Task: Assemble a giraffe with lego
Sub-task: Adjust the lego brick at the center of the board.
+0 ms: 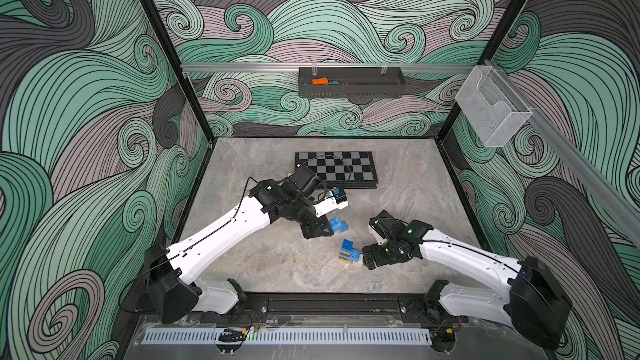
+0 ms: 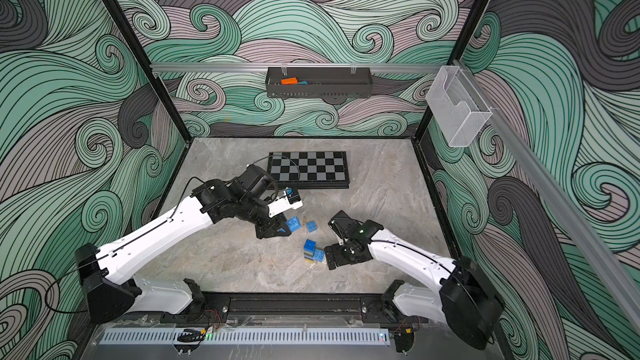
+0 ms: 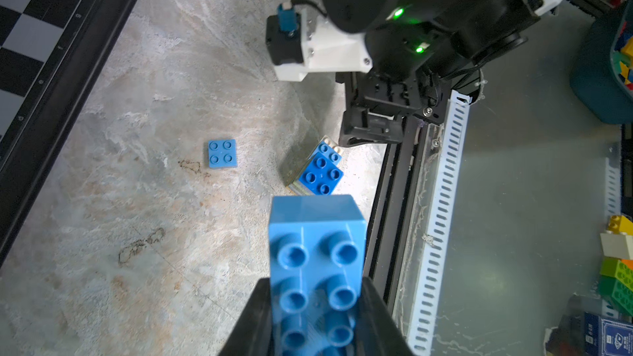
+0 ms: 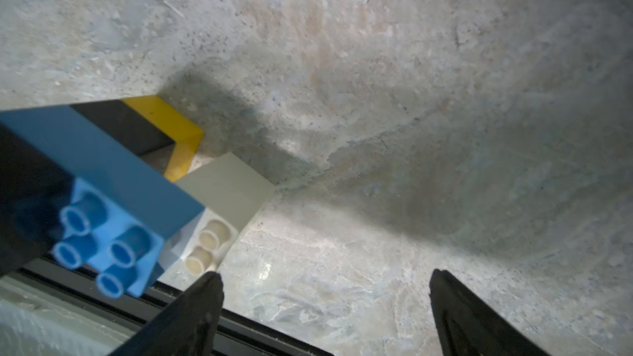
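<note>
Two grippers: the left gripper (image 3: pixel 315 282) is closed on a long blue brick (image 3: pixel 317 234), which is clamped by one end with the rest sticking out past the fingertips (image 3: pixel 260 297); the right gripper (image 4: pixel 327 277) is spread wide, with nothing between its jaws.
Giraffe: the giraffe (image 1: pixel 349 254) is found partly built and stood upright on the table (image 1: pixel 415 202) near the front middle, just beside the right gripper's tips (whether it is touched cannot be told).
Giraffe parts: a blue head, a striped green-and-black neck, a blue body, one yellow leg and one white leg are made out in both top views.
Held brick's place: the long blue brick is held behind the giraffe, apart from it.
Loose brick: a blue square brick (image 2: pixel 311 226) is laid studs up on the table, near the held brick and apart from the giraffe.
Wall tray: a black tray (image 1: pixel 349 91) is hung on the back rail; an orange block (image 1: pixel 319 81) and a teal-blue piece (image 1: pixel 335 82) are lodged in its left part.
Side holder: a clear holder (image 1: pixel 491 112) is hung on the rail of the right wall.
Tub off the table: a dark teal tub (image 3: pixel 596 90) is caught at the edge of the left wrist view, and coloured bricks (image 3: pixel 627 56) are heaped in it; more loose bricks (image 3: pixel 616 244) are strewn nearby.
Chessboard: a chessboard (image 1: pixel 336 167) is laid flat at the back of the table.
</note>
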Controlling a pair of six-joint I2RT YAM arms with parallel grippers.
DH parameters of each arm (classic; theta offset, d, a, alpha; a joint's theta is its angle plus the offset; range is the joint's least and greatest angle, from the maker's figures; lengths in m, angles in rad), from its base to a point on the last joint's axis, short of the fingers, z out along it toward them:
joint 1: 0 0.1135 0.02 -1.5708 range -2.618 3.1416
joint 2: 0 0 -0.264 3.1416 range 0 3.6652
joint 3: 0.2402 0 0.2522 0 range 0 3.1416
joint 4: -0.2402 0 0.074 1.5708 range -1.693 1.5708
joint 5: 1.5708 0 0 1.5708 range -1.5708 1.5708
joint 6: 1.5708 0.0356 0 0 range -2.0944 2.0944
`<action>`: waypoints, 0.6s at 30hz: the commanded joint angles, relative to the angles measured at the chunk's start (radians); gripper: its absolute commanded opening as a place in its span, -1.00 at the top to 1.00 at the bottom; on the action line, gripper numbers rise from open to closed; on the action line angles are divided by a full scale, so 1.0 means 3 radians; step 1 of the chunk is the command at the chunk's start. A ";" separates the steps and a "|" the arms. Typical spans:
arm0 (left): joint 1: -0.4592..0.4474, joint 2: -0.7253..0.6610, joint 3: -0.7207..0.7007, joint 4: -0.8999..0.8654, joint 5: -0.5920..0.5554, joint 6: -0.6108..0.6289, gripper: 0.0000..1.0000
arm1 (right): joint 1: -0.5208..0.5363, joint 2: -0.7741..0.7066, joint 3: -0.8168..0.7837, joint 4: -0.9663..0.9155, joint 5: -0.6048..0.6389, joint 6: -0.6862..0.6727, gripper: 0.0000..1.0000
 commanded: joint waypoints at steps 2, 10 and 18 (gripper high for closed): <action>-0.0031 -0.0008 0.0130 -0.0140 0.0068 0.0103 1.00 | -0.0042 0.0240 0.0091 0.0177 0.0139 -0.0195 -0.94; -0.0042 -0.0090 -0.0025 -0.0252 0.0044 0.0184 1.00 | -0.0123 0.0580 0.0296 0.0330 0.0164 -0.0323 -0.94; -0.0042 -0.0067 -0.0026 -0.0298 -0.0116 0.0196 1.00 | -0.0143 0.0902 0.0581 0.0422 0.0067 -0.0426 -0.94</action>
